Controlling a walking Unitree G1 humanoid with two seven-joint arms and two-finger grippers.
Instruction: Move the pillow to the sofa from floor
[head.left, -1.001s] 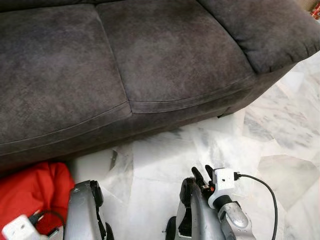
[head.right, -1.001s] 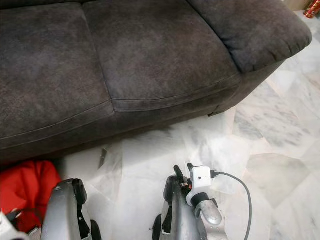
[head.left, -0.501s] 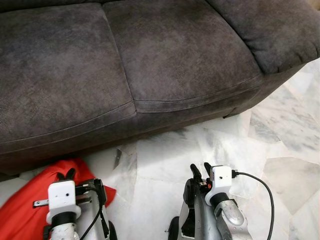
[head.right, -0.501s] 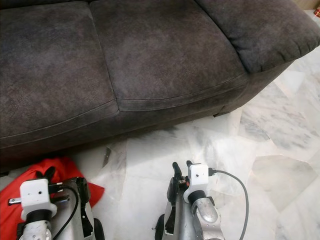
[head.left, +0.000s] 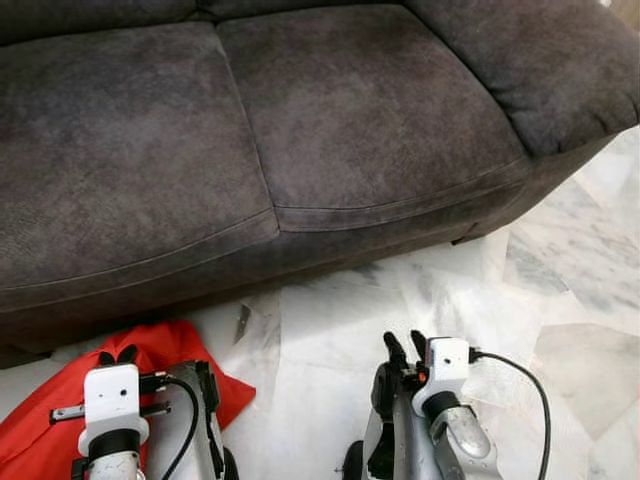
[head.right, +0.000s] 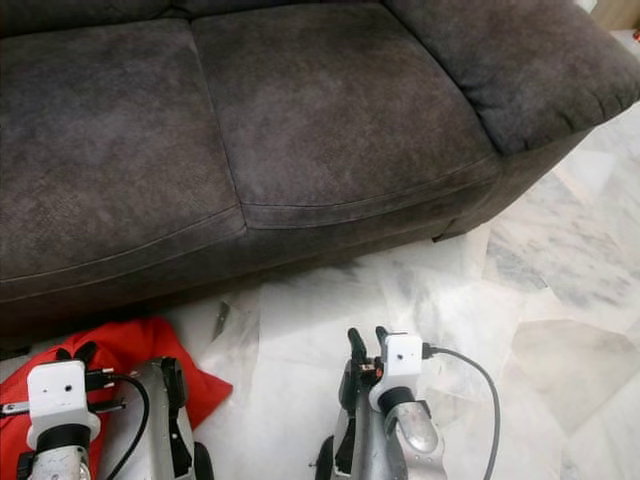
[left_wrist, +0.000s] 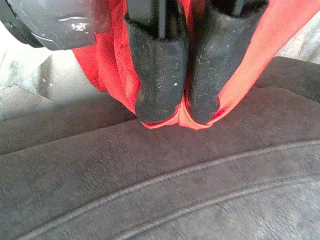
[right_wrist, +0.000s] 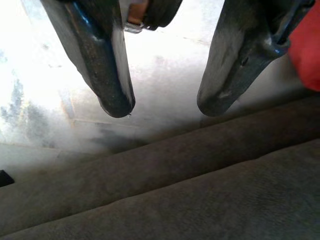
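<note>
The red pillow (head.left: 165, 345) hangs from my left gripper at the lower left, just in front of the dark grey sofa (head.left: 300, 150). My left gripper (head.left: 118, 355) is over it, and in the left wrist view it (left_wrist: 177, 112) is shut on a fold of the pillow's red fabric (left_wrist: 235, 80), close to the sofa's front edge (left_wrist: 160, 185). My right gripper (head.left: 403, 342) hovers above bare floor at the lower middle. Its fingers (right_wrist: 115, 95) stand open with nothing between them, and a bit of the pillow (right_wrist: 307, 50) shows beside one.
The sofa's two seat cushions span the upper view, with its armrest (head.left: 540, 70) at the right. White marble floor (head.left: 560, 290) stretches to the right of the sofa. A black cable (head.left: 525, 385) loops from my right wrist.
My left arm has come up from the bottom left corner with the red fabric in its fingers, which now bunches higher towards the sofa. The right arm has hardly moved; the camera drifted slightly.
</note>
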